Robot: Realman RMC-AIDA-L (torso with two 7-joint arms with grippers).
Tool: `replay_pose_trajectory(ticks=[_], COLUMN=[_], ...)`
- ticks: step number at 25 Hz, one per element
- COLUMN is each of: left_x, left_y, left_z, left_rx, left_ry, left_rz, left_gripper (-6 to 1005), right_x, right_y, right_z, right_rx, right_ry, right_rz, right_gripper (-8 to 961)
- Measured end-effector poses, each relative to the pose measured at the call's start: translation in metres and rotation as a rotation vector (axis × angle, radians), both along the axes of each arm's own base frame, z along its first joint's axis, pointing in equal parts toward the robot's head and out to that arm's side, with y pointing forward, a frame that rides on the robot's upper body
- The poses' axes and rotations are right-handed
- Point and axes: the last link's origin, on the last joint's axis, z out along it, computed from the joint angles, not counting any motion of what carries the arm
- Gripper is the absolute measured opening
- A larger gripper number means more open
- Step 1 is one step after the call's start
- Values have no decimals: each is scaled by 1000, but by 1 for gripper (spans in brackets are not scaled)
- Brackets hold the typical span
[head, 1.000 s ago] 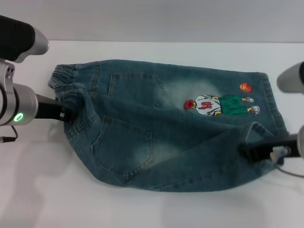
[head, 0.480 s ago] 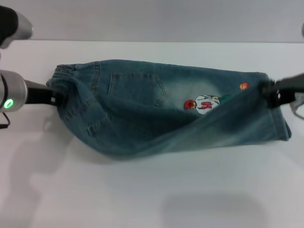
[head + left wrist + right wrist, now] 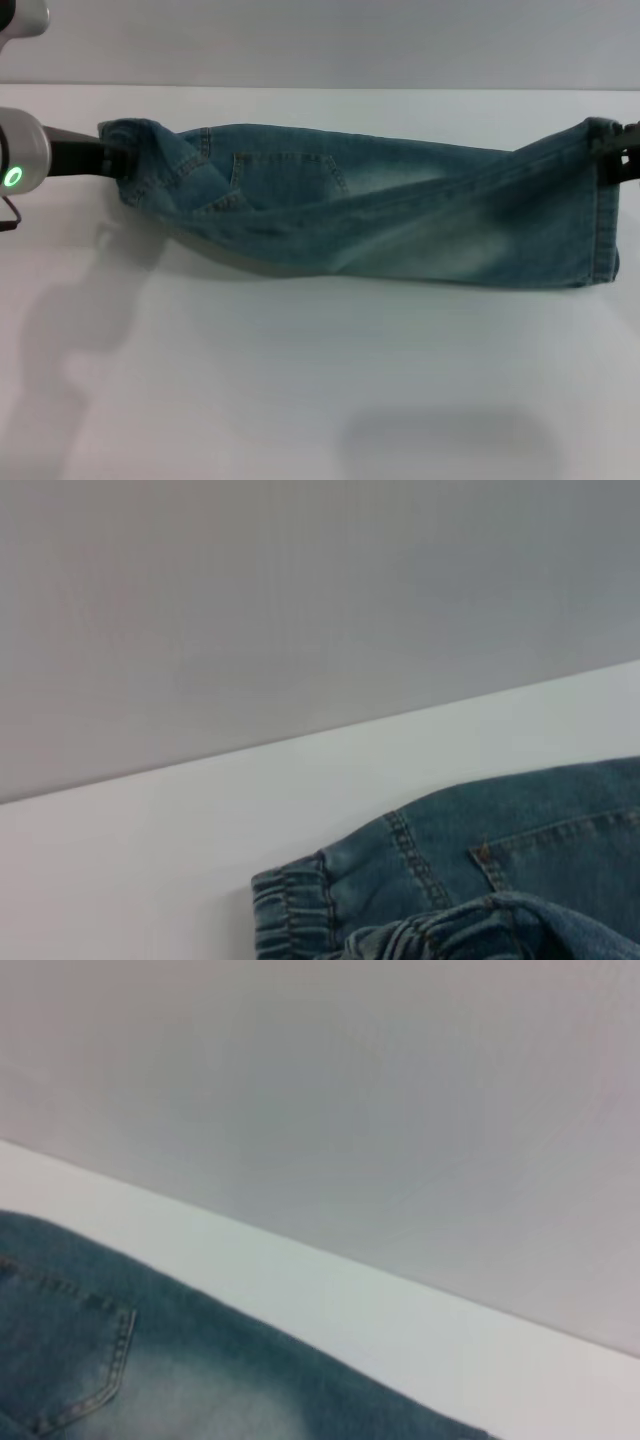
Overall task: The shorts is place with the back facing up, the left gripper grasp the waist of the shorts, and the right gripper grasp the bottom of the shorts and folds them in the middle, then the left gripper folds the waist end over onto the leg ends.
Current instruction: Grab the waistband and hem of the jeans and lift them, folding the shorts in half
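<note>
- White table (image 3: 300, 400) lies bare in the near part; a grey wall stands behind.
- Shorts (image 3: 400, 225) lie across the table's far part, doubled lengthwise into a long band. The cartoon print, visible a second ago, is now covered.
- Left gripper (image 3: 112, 160) is clamped on the waist (image 3: 135, 140); right gripper (image 3: 612, 155) holds the leg hem (image 3: 603, 225) at the frame edge.
- Judgement: the middle fold is nearly complete. Next, both lower and let go, then the left carries the waist over.
</note>
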Motion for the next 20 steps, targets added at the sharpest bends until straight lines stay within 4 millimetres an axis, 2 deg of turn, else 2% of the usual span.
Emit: replay_pose_trajectory(ticks=[8,20], left_x=[2,-3], left_y=[13,25], left_z=[-2,0], left_rx=[24,85], left_ry=[-20,-45], left_rz=[-4,-18], left_gripper=[217,217], right_x=[5,17], right_y=[2,4], right_z=[11,8], right_rx=[67,108], right_ry=[-20,14], right_rz=[10,-7], right_gripper=[5,6])
